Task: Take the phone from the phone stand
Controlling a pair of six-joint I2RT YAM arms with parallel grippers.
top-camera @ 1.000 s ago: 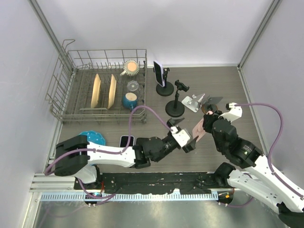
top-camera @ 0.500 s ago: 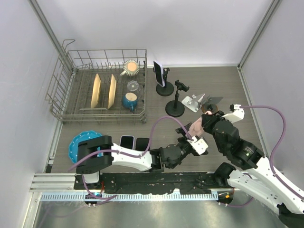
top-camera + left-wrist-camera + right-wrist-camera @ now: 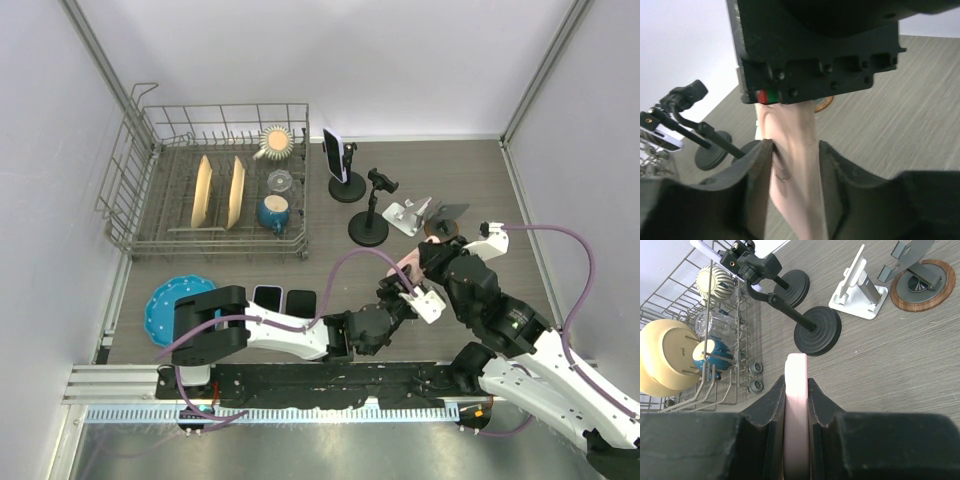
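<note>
Since the pink phone [image 3: 796, 367] is held by the right arm, in the air above the counter [image 3: 900, 375] and off every stand, a twist or a drop is risked: the right gripper [image 3: 796, 386] is clenched on its flat faces and the left gripper [image 3: 795, 150] is still closing on them. Were one grasp released before the other is firm, it could be dropped. Its long axis is pointed across the right wrist, seen edge-on from there, toward the stand with the round wooden base, which could be struck by a forward push.
</note>
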